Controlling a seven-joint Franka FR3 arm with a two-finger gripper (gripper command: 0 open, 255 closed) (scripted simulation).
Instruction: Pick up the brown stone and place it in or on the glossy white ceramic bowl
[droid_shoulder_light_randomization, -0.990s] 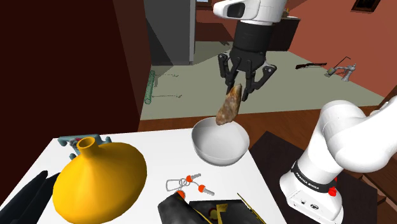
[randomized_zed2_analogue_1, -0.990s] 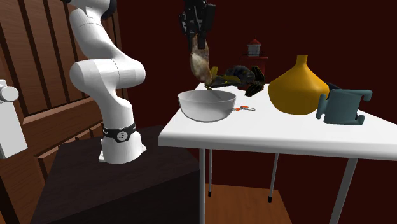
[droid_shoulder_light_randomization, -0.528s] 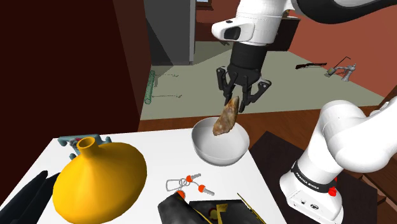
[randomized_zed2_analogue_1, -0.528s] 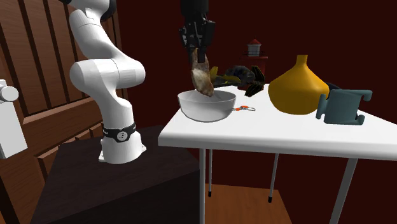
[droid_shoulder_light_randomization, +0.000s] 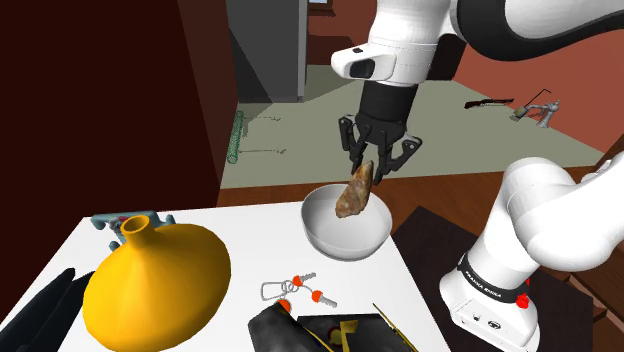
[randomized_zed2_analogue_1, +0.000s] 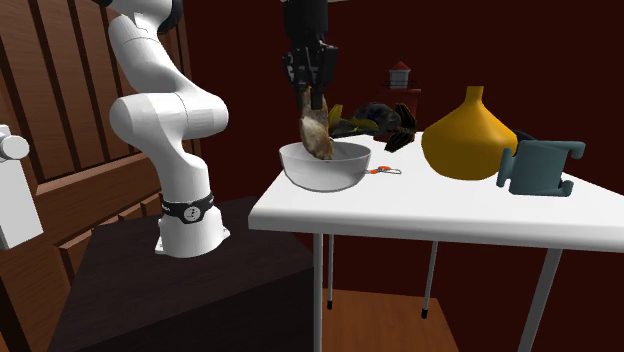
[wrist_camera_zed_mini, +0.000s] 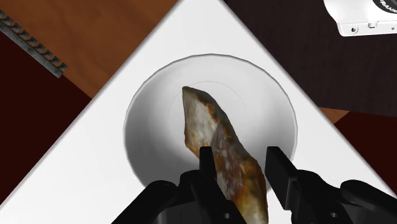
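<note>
Brown stone (wrist_camera_zed_mini: 216, 143) hung tip-down over the white bowl (wrist_camera_zed_mini: 143, 127), its low end dipping inside the rim. The black gripper (wrist_camera_zed_mini: 240, 156) pinched the stone's top end. The bowl sat on a white table (droid_shoulder_light_randomization: 250, 240), near a yellow vase (droid_shoulder_light_randomization: 150, 285).

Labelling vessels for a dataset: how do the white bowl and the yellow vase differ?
The bowl is white, low and wide-mouthed; the vase is yellow, taller and narrow-necked. The bowl has the brown stone hanging over it; nothing hangs over the vase. Both stand upright on the white table.
</note>
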